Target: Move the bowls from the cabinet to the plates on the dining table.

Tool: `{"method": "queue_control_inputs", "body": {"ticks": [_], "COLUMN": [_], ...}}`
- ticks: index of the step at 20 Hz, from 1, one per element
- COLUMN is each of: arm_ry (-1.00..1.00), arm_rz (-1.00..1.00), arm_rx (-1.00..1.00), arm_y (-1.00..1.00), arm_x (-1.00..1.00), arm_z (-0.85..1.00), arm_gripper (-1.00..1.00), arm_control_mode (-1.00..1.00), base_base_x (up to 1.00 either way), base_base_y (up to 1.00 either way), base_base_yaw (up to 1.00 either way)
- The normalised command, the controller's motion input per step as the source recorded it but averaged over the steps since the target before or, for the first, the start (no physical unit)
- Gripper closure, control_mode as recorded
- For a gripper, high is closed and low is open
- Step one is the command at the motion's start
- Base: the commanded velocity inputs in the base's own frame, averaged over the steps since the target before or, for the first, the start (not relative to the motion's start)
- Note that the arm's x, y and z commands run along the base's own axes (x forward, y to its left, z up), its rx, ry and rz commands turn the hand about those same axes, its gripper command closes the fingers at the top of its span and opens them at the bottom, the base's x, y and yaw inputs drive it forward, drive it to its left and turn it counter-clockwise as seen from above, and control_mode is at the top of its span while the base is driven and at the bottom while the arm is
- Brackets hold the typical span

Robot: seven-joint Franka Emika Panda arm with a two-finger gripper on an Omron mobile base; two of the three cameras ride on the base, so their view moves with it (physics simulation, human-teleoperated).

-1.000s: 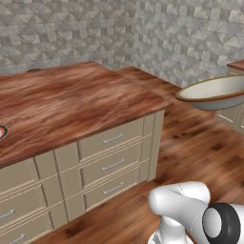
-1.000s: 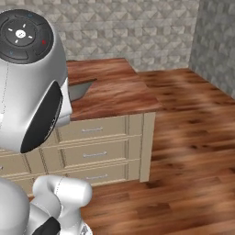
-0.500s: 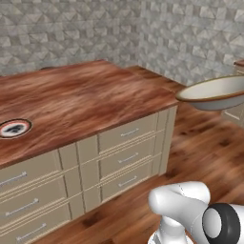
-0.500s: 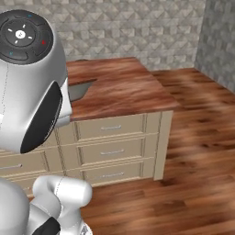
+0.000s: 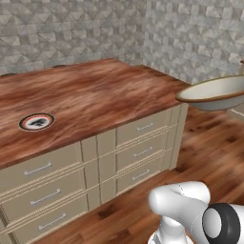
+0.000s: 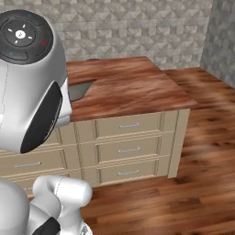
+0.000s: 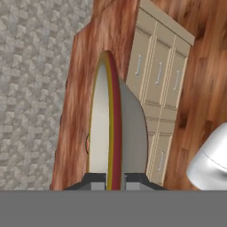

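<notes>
Gripping cream bowl [image 7: 111,128], apparently rim-pinched

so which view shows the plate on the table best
The left base view: the plate lies whole and unblocked on the dining table, red-black rim and dark centre clear. In the hand view the cream bowl, pinched at its rim, covers all but a sliver of it. In the right base view the robot's body blocks that stretch of the table.

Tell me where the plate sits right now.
In the left base view the plate lies flat on the dining table, toward its left front edge, above the beige drawers.
</notes>
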Motion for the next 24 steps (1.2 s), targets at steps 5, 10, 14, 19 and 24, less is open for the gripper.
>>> {"method": "queue_control_inputs", "body": {"ticks": [5, 10, 14, 19, 24], "arm_ry": [0.00, 0.00, 0.00, 0.00, 0.00], "arm_rz": [0.00, 0.00, 0.00, 0.00, 0.00], "arm_rx": [0.00, 0.00, 0.00, 0.00, 0.00], "arm_y": [0.00, 0.00, 0.00, 0.00, 0.00], "arm_x": [0.00, 0.00, 0.00, 0.00, 0.00], "arm_z": [0.00, 0.00, 0.00, 0.00, 0.00], "arm_gripper": [1.00, 1.00, 1.00, 1.00, 1.00], "arm_control_mode": [1.00, 1.00, 1.00, 1.00, 1.00], "base_base_x": [0.00, 0.00, 0.00, 0.28, 0.44], "base_base_y": [0.61, 0.61, 0.61, 0.53, 0.43], "base_base_yaw": [0.00, 0.00, 0.00, 0.00, -0.01]}}
